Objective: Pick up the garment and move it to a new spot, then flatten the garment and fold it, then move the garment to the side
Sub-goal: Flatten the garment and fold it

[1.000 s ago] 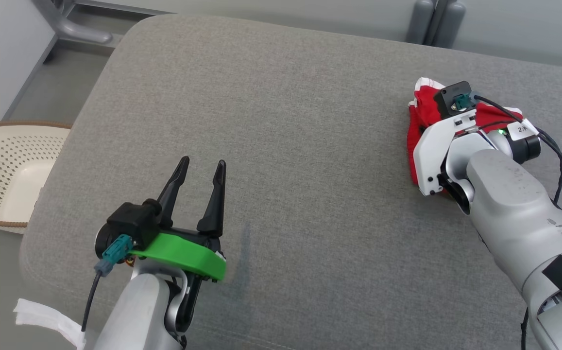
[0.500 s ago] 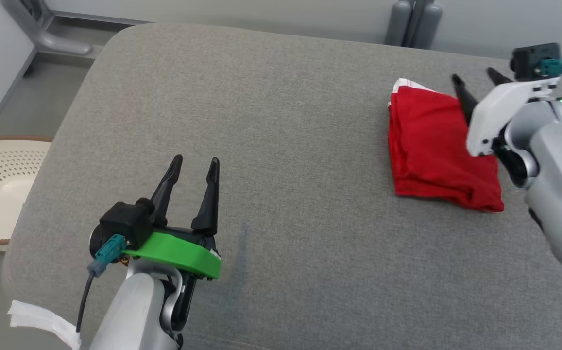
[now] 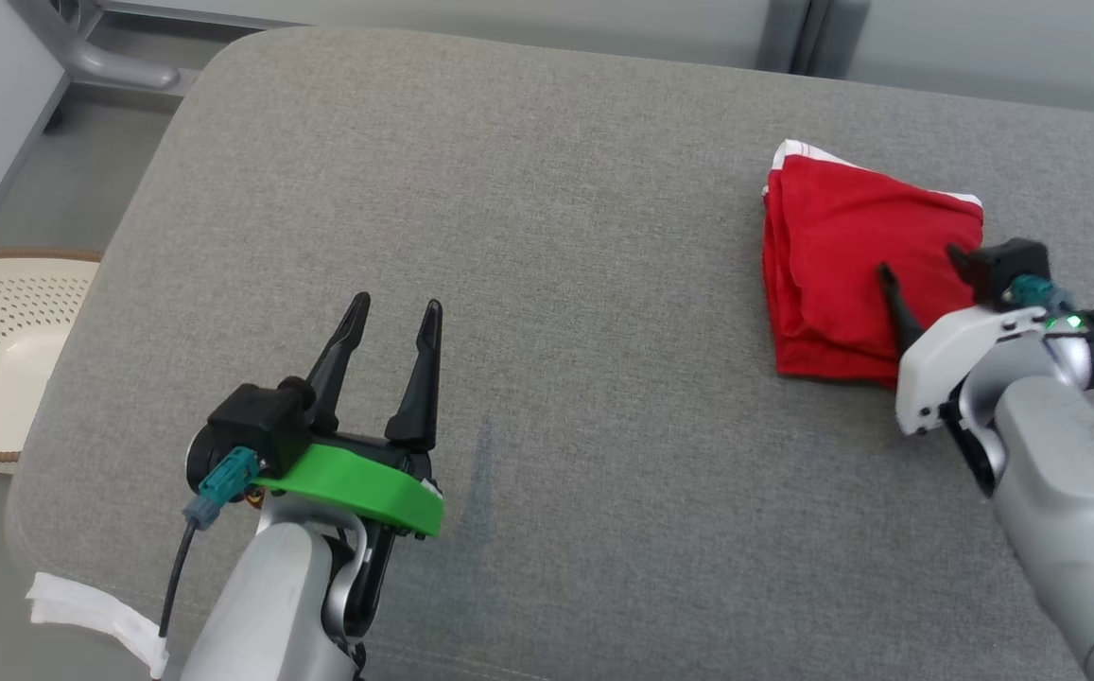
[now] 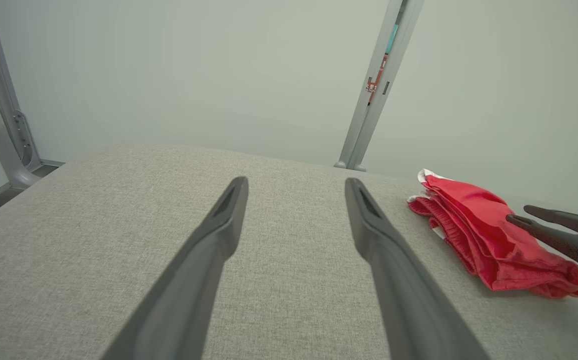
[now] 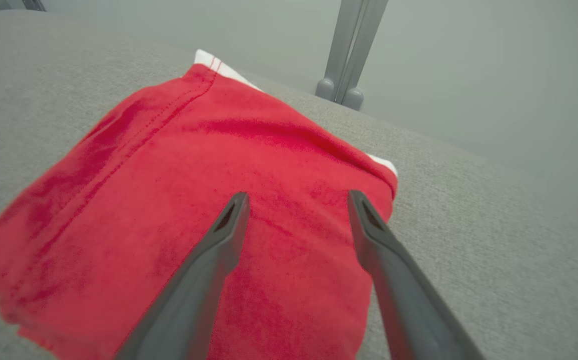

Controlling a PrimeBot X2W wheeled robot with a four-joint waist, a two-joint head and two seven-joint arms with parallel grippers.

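Both stood spread and empty: left pincer (image 3: 396, 305) over the grey cushion (image 3: 556, 236), right pincer (image 3: 917, 260) above the folded red garment (image 3: 849, 246); it looked wisest to lift straight clear, snagging no fold.

Head cam looks steeply down on the grey cushion (image 3: 547, 189), red garment (image 3: 849, 255) at frame right. Left wrist cam sits low, facing across the cushion toward the wall (image 4: 219, 75) — garment far off at its right edge. Right wrist cam hangs close over that same garment — it covers frame centre and left.
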